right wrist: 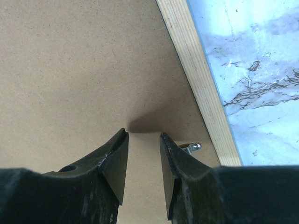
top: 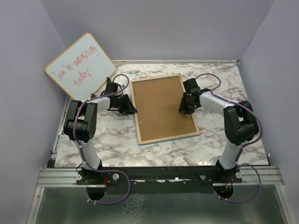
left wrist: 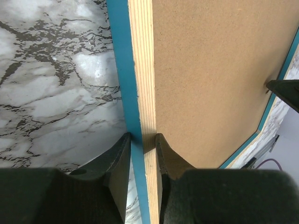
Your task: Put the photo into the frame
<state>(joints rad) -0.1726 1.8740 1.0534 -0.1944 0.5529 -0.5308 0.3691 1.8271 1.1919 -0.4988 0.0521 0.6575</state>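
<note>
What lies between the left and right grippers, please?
The plain brown rectangular backing board, sitting in the pale-wood back of the blue frame; the top view shows it.

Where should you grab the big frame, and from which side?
I'd grab the frame by its thin left rail, coming in at a slant from the left midway along that long side. It lies flat, back up, so only the narrow wooden rim gives fingers two faces to pinch. The left tool straddles it there.
</note>
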